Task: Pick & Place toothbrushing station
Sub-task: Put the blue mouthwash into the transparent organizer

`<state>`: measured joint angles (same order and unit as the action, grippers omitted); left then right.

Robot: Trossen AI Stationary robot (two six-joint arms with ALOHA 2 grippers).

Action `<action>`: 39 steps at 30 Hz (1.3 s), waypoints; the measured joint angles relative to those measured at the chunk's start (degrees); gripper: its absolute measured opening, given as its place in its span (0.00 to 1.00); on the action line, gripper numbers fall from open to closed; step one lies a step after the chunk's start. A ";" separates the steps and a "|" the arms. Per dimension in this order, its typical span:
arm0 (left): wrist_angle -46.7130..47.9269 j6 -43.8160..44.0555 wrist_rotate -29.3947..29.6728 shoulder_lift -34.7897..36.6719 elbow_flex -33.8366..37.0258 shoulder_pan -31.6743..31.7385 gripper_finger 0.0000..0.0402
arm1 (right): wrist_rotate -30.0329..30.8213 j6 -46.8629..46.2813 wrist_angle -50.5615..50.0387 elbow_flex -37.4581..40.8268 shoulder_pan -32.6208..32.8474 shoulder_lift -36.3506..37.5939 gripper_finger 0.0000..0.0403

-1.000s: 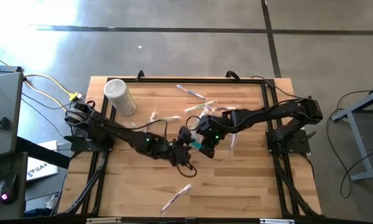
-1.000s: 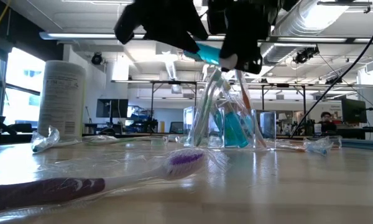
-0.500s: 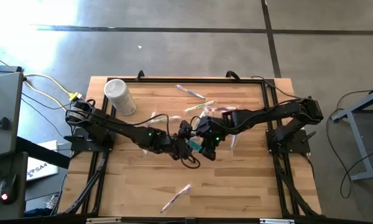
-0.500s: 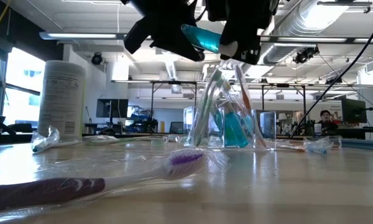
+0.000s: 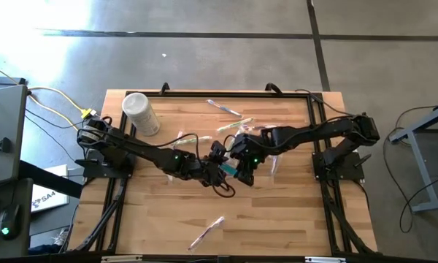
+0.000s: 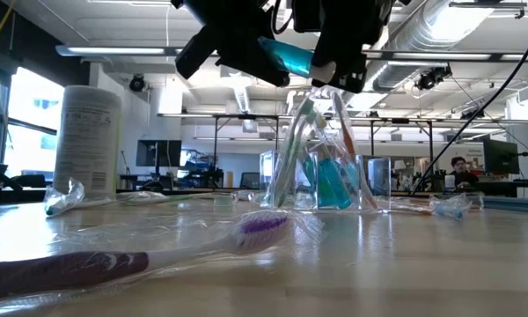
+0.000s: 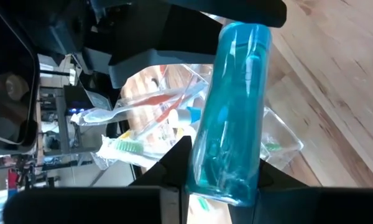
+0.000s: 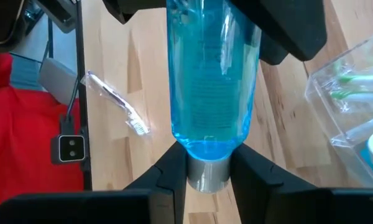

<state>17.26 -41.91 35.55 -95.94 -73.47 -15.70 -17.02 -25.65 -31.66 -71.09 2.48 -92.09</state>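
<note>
While the toothbrushing station (image 6: 321, 172) stands mid-tabletop (image 5: 277, 212) already holding brushes, both pincers, left (image 5: 224, 169) and right (image 5: 242, 171), clamp one blue tube (image 8: 212, 74) above it; several wrapped toothbrushes (image 5: 206, 233) remain unplaced.

The toothbrushing station (image 6: 321, 167), a small boxy holder of see-through clear plastic, stands upright on the wooden table just right of centre in the low view. It holds several toothbrushes leaning at angles and something blue. In the high view it sits right of centre (image 5: 257, 131); in the right wrist view it shows at the right edge (image 8: 354, 93).
</note>
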 joint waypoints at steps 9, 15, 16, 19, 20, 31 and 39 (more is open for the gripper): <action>-0.24 0.13 1.03 0.00 0.00 0.00 0.16 | 2.56 0.41 0.24 0.02 -0.35 0.00 0.34; -0.40 0.55 1.00 0.00 0.00 -0.01 0.16 | 3.50 0.50 0.20 0.02 -0.39 0.00 0.50; -0.40 0.72 1.02 0.00 0.00 -0.02 0.16 | 3.60 0.91 0.19 0.04 -0.39 0.00 0.51; -0.37 1.86 0.99 0.00 0.00 -0.02 0.16 | 4.15 1.91 -1.52 0.04 -0.39 0.81 0.51; -0.37 2.38 1.03 0.00 -0.03 -0.02 0.16 | 4.70 1.97 -2.41 0.04 -0.39 1.26 0.51; 6.01 11.31 -5.79 4.87 -0.07 0.92 0.15 | 16.10 -0.07 -14.55 0.09 2.57 12.20 0.41; 1.23 29.54 -26.57 13.06 1.89 8.65 0.15 | 32.04 -4.09 -18.90 0.89 12.32 19.38 0.36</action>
<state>18.48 -12.37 8.98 -82.89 -71.58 -7.05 15.03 -29.74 -50.56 -70.20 14.80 -72.71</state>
